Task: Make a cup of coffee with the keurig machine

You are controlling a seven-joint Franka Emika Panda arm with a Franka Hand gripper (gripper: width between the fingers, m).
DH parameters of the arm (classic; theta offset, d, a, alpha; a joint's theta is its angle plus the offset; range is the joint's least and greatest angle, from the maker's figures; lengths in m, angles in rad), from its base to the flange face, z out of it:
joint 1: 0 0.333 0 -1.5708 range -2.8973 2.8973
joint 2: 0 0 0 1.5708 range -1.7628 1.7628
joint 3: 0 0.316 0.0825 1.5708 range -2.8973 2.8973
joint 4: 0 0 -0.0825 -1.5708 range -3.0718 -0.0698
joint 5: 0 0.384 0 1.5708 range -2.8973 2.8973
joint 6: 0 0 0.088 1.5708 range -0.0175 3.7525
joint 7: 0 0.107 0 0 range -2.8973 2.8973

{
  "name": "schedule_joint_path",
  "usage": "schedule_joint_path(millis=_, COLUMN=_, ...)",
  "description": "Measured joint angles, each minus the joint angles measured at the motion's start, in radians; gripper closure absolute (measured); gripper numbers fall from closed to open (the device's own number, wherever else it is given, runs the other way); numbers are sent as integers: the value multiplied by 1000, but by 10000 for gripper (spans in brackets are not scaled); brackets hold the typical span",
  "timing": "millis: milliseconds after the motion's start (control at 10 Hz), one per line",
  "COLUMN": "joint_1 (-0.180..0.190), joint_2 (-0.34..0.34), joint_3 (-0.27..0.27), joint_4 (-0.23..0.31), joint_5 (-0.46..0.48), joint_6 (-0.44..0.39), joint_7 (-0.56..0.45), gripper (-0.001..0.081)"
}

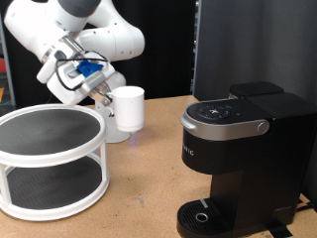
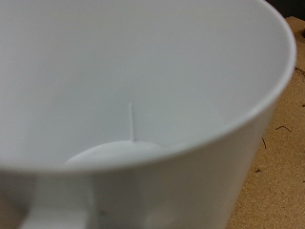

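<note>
Cup, plain white ceramic mug with a side handle (image 1: 129,107): in the exterior view it is lifted clear of the brown counter (image 1: 139,188) and stands upright, its long axis vertical, mouth up. The gripper (image 1: 107,96) sits against the side of the cup that faces the exterior view's left. The fingers appear to be closed on the cup's wall or handle there, but the contact itself is too small to resolve.

In the wrist view the cup (image 2: 143,105) fills nearly the whole picture, directly ahead of the fingers and very near. Its inside shows an empty white bottom. The fingers themselves do not show in this view.

Beyond the cup from the fingers, well apart toward the exterior view's right, stands the keurig machine, a boxy matte-black coffee maker with a grey-silver handle band (image 1: 238,159). Its lid is down. Its drip tray (image 1: 203,216), at the base, carries nothing.

Below the gripper stands a white two-tier round shelf with dark mesh decks (image 1: 52,159).

Writing: pale lettering on the machine's front is partly visible but not legible.
</note>
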Motion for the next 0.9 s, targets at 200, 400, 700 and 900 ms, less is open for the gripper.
schedule_joint_path(millis=200, joint_1=64, joint_2=40, joint_3=-1, joint_4=-1, joint_5=38, joint_6=73, joint_7=-3, gripper=739)
schedule_joint_path(millis=400, joint_1=114, joint_2=77, joint_3=-10, joint_4=6, joint_5=60, joint_6=112, joint_7=-21, gripper=739)
schedule_joint_path(millis=700, joint_1=117, joint_2=77, joint_3=-26, joint_4=8, joint_5=62, joint_6=82, joint_7=-30, gripper=739)
schedule_joint_path(millis=900, joint_1=134, joint_2=87, joint_3=-44, joint_4=-5, joint_5=72, joint_6=102, joint_7=-61, gripper=739)
